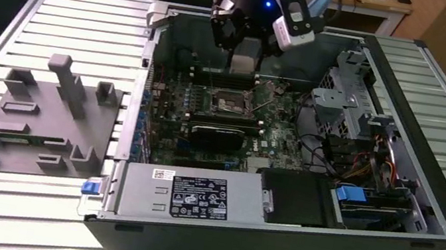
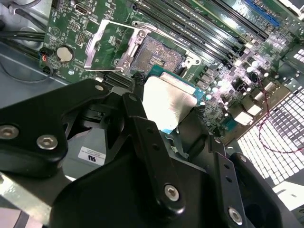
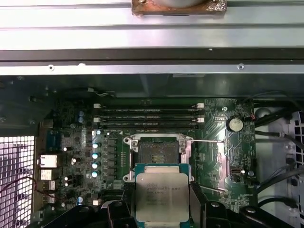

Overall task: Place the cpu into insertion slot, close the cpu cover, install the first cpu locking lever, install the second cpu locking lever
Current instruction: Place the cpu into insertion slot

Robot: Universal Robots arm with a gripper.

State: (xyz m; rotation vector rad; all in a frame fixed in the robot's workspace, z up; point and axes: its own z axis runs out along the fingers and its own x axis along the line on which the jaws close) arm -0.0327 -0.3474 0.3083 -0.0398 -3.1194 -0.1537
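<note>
Here's the open computer case (image 1: 275, 247) lying on its side on the slatted table (image 1: 87, 16), and the arm reaches down into its far end. Inside, the green motherboard (image 3: 216, 118) is partly lost under cables and drive bays in the exterior view. The gripper (image 3: 161, 202) hangs over it, its black fingers (image 3: 197, 204) clamped on opposite sides of the cpu (image 3: 161, 190). Those fingers hide two of the chip's edges, and a third runs out of the first wrist view. The insertion slot (image 3: 159, 153) sits bare just beside the chip, dark centre showing. The cpu cover (image 2: 93, 47) looks swung open next to it in the second wrist view. In the exterior view the chip is a pale square between the fingers.
</note>
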